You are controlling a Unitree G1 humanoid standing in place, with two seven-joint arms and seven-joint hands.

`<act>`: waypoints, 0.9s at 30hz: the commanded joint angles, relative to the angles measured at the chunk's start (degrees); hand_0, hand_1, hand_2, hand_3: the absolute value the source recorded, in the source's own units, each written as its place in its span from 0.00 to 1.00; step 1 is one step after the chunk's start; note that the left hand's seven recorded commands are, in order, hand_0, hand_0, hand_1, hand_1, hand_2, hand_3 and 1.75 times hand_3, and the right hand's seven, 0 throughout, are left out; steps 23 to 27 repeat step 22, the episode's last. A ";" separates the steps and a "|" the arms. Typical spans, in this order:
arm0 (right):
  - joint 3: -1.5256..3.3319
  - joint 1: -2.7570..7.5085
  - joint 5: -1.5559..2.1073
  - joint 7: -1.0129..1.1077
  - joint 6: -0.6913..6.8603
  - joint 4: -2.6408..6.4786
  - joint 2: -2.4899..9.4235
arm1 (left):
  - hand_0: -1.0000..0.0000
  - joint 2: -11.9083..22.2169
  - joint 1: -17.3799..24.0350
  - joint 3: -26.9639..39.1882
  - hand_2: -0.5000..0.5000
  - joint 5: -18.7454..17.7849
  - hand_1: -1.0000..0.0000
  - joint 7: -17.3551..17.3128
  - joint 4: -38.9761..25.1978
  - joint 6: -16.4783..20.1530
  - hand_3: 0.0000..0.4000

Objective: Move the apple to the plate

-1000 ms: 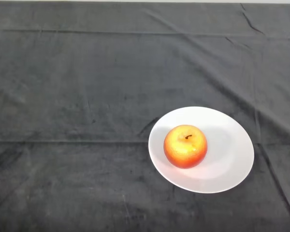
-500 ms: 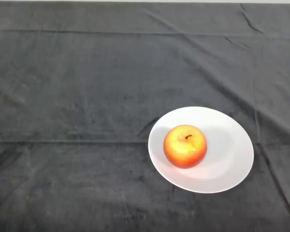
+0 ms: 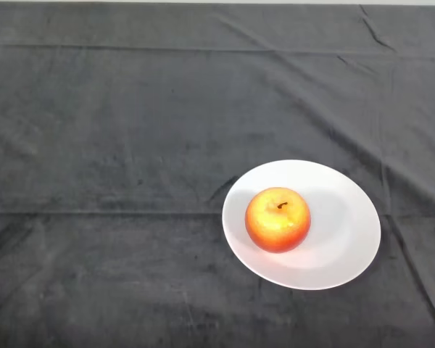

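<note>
Nothing has moved since the earlier pictures. On the near right sits 1 white plate (image 3: 348,239), and the red and yellow apple (image 3: 278,219) stands on its left part, stem up. The dark cloth (image 3: 130,145) stretches far behind, with folds. No writing shows anywhere.

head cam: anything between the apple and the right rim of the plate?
Nothing. In the head view the red-yellow apple sits left of centre on the round white plate; from it to the right rim there is only bare white plate surface.
</note>
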 commanded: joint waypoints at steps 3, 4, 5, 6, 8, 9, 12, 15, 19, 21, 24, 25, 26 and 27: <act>0.74 2.18 0.14 -0.34 0.14 1.62 2.80 | 1.00 0.70 -0.72 -0.32 0.50 2.44 1.00 0.18 -0.27 0.40 0.00; 0.73 2.18 0.14 -0.34 0.14 1.62 2.80 | 1.00 0.70 -0.76 -0.34 0.50 2.65 1.00 0.23 -0.31 0.44 0.00; 0.73 2.19 0.14 -0.34 0.15 1.61 2.80 | 1.00 0.68 -0.83 -0.36 0.50 2.89 1.00 0.29 -0.35 0.47 0.00; 0.73 2.19 0.15 -0.34 0.15 1.61 2.80 | 1.00 0.64 -0.90 -0.40 0.50 3.12 1.00 0.37 -0.40 0.47 0.00; 0.73 2.19 0.15 -0.34 0.15 1.60 2.80 | 1.00 0.55 -1.06 -0.47 0.50 3.55 1.00 0.53 -0.47 0.48 0.00; 0.73 2.20 0.15 -0.34 0.16 1.59 2.80 | 1.00 0.51 -1.16 -0.51 0.50 3.77 1.00 0.62 -0.52 0.47 0.00; 0.73 2.21 0.15 -0.34 0.17 1.57 2.81 | 1.00 0.32 -1.28 -0.64 0.50 4.48 1.00 0.77 -0.67 0.32 0.00; 0.73 2.22 0.16 -0.34 0.18 1.55 2.81 | 1.00 0.18 -1.21 -0.73 0.50 5.21 1.00 0.86 -0.80 0.14 0.00; 0.72 2.23 0.16 -0.33 0.19 1.52 2.81 | 1.00 -0.11 -1.00 -0.88 0.50 6.15 1.00 1.02 -0.93 -0.23 0.00; 0.72 2.24 0.17 -0.33 0.20 1.51 2.81 | 1.00 -0.14 -0.83 -0.97 0.50 6.64 1.00 1.05 -0.99 -0.37 0.00; 0.72 2.24 0.17 -0.33 0.21 1.50 2.81 | 1.00 -0.08 -0.76 -1.00 0.50 6.88 1.00 1.05 -1.03 -0.41 0.00; 0.72 2.24 0.17 -0.33 0.21 1.50 2.81 | 1.00 -0.08 -0.76 -1.00 0.50 6.88 1.00 1.05 -1.03 -0.41 0.00; 0.72 2.24 0.17 -0.33 0.21 1.50 2.81 | 1.00 -0.08 -0.76 -1.00 0.50 6.88 1.00 1.05 -1.03 -0.41 0.00; 0.72 2.24 0.17 -0.33 0.21 1.50 2.81 | 1.00 -0.08 -0.76 -1.00 0.50 6.88 1.00 1.05 -1.03 -0.41 0.00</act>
